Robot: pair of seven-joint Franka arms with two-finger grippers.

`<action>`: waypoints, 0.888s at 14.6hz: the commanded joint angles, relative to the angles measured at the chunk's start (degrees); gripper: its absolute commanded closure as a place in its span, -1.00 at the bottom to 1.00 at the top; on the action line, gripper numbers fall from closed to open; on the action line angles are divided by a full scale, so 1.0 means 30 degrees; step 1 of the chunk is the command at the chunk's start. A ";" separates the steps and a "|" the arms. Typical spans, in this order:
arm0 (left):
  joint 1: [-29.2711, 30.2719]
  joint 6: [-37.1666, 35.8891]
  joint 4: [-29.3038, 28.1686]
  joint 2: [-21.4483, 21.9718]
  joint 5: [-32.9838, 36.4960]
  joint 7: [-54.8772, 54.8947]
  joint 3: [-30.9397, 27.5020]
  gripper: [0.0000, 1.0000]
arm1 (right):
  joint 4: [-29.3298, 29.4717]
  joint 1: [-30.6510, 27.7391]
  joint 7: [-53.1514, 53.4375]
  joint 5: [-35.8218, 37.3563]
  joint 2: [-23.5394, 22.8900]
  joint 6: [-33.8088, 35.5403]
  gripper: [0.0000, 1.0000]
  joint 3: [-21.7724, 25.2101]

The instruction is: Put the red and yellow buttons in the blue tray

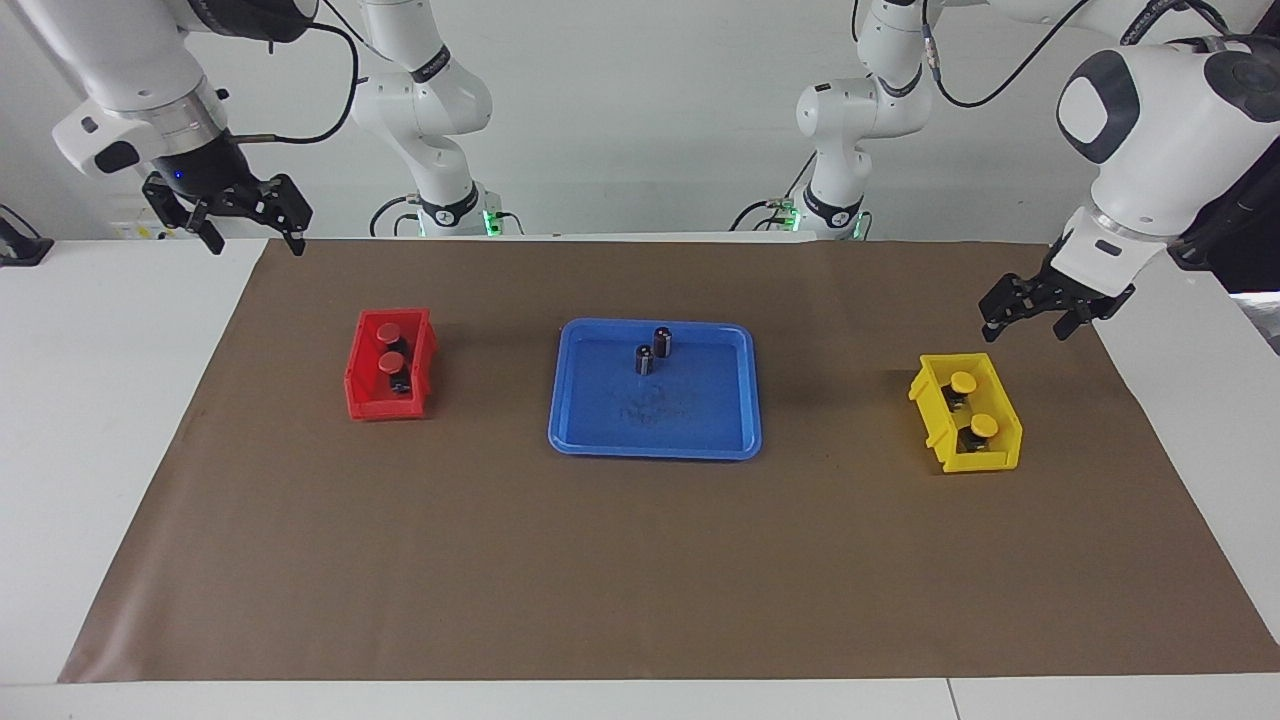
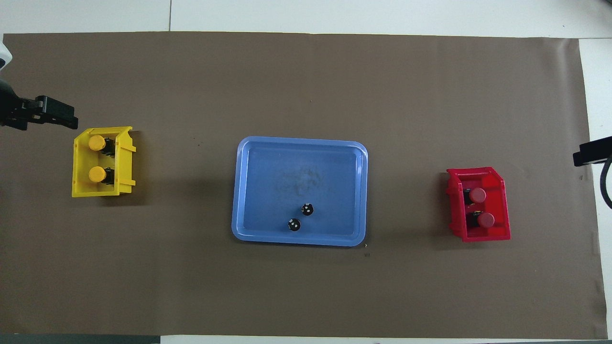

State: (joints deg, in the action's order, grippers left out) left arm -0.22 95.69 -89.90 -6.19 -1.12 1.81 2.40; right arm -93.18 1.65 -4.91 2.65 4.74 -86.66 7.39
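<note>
The blue tray (image 1: 700, 410) (image 2: 267, 191) lies in the middle of the brown mat. Two red buttons (image 1: 389, 331) (image 2: 477, 195) sit in a small red bin (image 1: 372, 400) (image 2: 497, 233) toward the right arm's end. Two yellow buttons (image 1: 963, 381) (image 2: 97, 142) sit in a small yellow bin (image 1: 985, 462) (image 2: 103, 191) toward the left arm's end. My left gripper (image 1: 1025, 325) (image 2: 67, 119) hangs open in the air beside the yellow bin, holding nothing. My right gripper (image 1: 255, 243) (image 2: 581, 155) hangs open and empty, high over the middle of the mat's edge at the right arm's end.
Two dark cylinders (image 1: 663, 340) (image 2: 307, 209) without coloured caps stand upright in the tray, by its rim nearest the robots. The brown mat (image 1: 640, 560) covers most of the white table.
</note>
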 commanded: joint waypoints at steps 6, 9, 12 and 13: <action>0.0074 -0.0289 -0.0119 -0.0106 -0.0244 -0.0574 0.0197 -1.00 | 0.0064 -0.0226 -0.0326 0.0114 0.0060 0.0204 -1.00 -0.0120; 0.0045 0.0415 -0.0355 -0.0018 0.0548 -0.0220 0.0226 -1.00 | -0.0255 -0.0082 -0.0559 0.0114 0.0322 0.1135 -1.00 -0.0178; 0.0103 0.0329 -0.0413 0.0012 0.0606 -0.0250 0.0197 -1.00 | -0.1334 -0.0051 -0.0502 0.0056 0.0760 0.0620 -1.00 -0.0325; 0.0103 0.0271 -0.0414 0.0012 0.0635 -0.0250 0.0197 -1.00 | -0.2212 0.0007 -0.0414 0.0027 0.1053 -0.0401 -1.00 -0.0325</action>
State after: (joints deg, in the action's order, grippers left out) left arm -0.26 95.66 -90.26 -6.57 -0.29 0.93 2.66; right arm -94.28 1.89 -5.10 2.64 5.06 -83.89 6.78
